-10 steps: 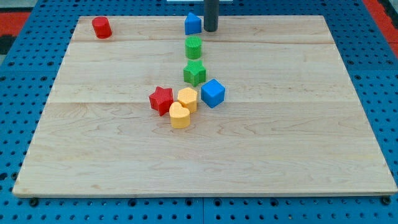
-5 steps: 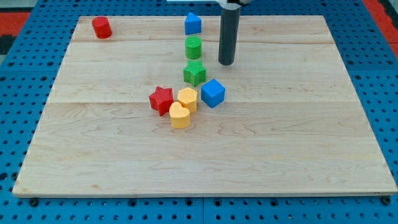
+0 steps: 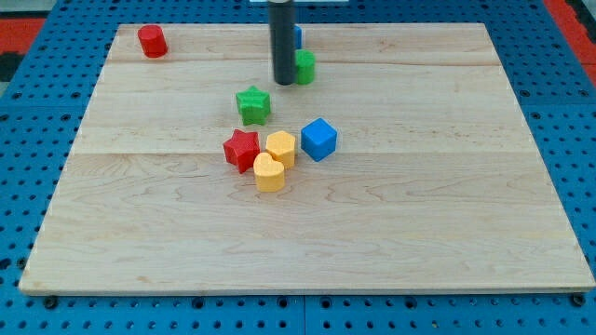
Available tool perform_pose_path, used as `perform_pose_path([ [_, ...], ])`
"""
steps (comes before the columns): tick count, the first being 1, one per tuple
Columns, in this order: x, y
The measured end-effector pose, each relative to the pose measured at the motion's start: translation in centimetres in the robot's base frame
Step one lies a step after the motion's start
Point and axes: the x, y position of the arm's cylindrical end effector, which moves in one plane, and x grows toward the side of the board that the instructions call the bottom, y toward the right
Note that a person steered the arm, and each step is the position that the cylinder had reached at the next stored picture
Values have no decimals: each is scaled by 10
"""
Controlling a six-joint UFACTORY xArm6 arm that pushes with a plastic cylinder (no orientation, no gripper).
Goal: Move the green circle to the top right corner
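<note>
Wooden surface (image 3: 447,214) on blue pegboard (image 3: 577,140); no jaws, my tip (image 3: 283,81) touching green circle (image 3: 304,67) from the view's left.

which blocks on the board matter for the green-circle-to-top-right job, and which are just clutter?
In the job:
green circle, against the right of my tip
top right corner of the board

Lying about:
green star
red star
two yellow blocks
blue cube
red cylinder
blue block, mostly hidden behind the rod
</note>
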Motion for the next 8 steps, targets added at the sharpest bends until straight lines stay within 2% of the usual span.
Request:
perform_pose_path([
  [1, -3, 18],
  [2, -11, -16],
  [5, -41, 81],
  [6, -41, 98],
  [7, -64, 115],
  [8, -65, 124],
])
